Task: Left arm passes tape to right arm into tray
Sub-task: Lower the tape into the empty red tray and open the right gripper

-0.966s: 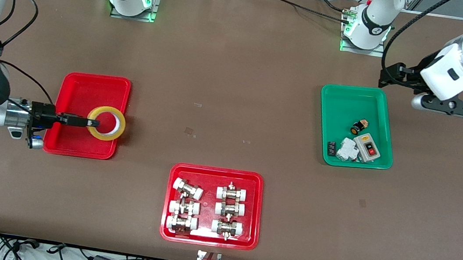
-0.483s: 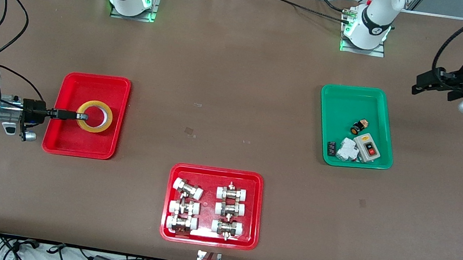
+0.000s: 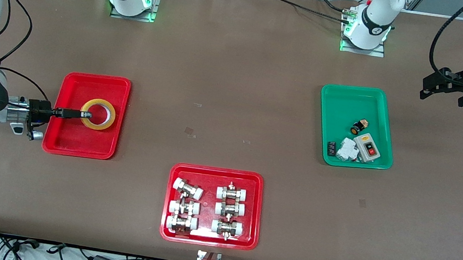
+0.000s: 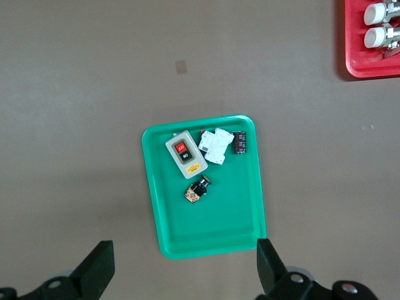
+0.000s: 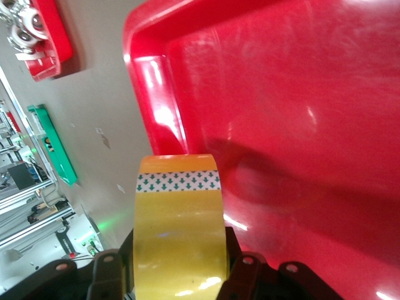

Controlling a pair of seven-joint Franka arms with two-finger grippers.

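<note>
The yellow tape is held by my right gripper, which is shut on the roll's rim. The roll hangs low over the inside of the plain red tray, toward the right arm's end of the table. In the right wrist view the tape fills the space between the black fingers, with the red tray floor close below. I cannot tell if the roll touches the tray. My left gripper is open and empty, up over the table beside the green tray, and shows in its wrist view.
A green tray with a switch box and small electrical parts sits toward the left arm's end; it also shows in the left wrist view. A red tray of white-capped metal fittings lies nearest the front camera.
My right gripper has carried the tape from over the tray's rim in over the tray and lower. My left arm has drawn back, empty, toward its end of the table.
</note>
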